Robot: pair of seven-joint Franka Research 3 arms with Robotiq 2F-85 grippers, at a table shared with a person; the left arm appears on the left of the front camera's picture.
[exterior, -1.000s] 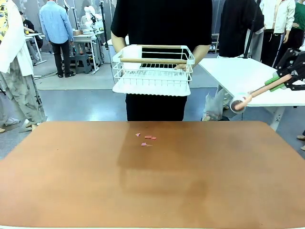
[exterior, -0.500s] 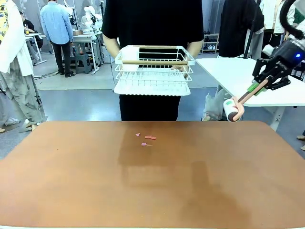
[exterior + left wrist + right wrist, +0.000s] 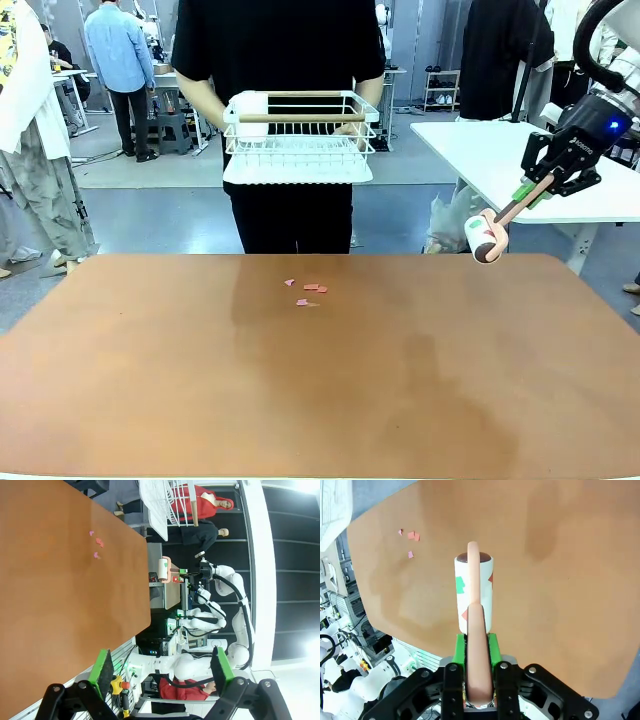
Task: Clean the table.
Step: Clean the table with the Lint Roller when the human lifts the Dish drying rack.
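As scraps (image 3: 308, 291) lie far-side, table (image 3: 320, 400) wide open

Table (image 3: 150, 380) top is plain terracotta, reddish-brown, no pattern — just a few pink scraps (image 3: 308, 292) on it. Lint roller (image 3: 487, 238): white roll w/ green and red flecks, peach-pink handle. Right gripper (image 3: 528, 190) black w/ bright green pads; left gripper (image 3: 162, 666) same, black and green. Wire rack (image 3: 298, 140) white, pale wood bar on top — person (image 3: 290, 40) behind it in a black top. Smaller table (image 3: 500, 160) is white.
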